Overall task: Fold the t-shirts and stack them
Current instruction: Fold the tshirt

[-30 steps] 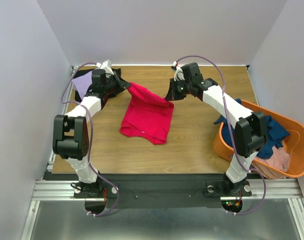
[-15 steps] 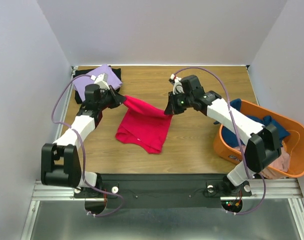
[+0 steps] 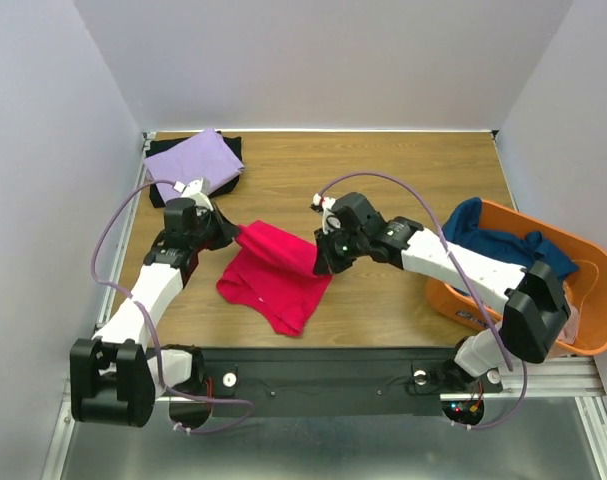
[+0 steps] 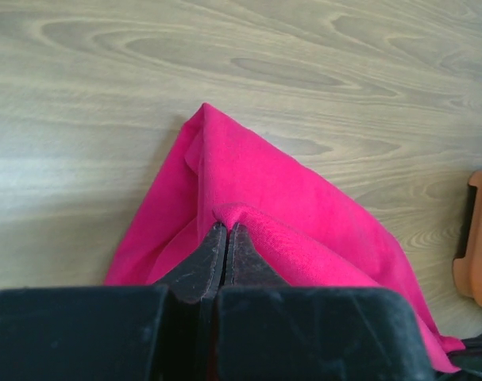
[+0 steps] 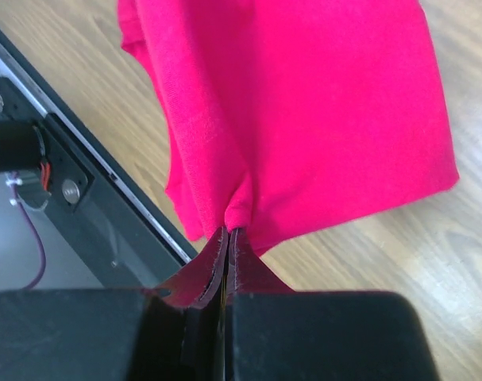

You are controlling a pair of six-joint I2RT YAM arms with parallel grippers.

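Far left, the folded lavender shirt (image 3: 188, 160) lies at the back corner. Our left gripper (image 3: 227, 236) is clamped shut on one corner of the crimson shirt (image 3: 271, 282); our right gripper (image 3: 321, 262) pinches the other. The held edge runs left to right between them, the body trailing onto the table (image 3: 403, 170) toward us, so we judge both arms must move together.

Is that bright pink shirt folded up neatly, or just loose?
Loose, not folded. The crimson-pink t-shirt hangs rumpled between the left gripper and right gripper, each pinching an edge of it; no neat crease shows.
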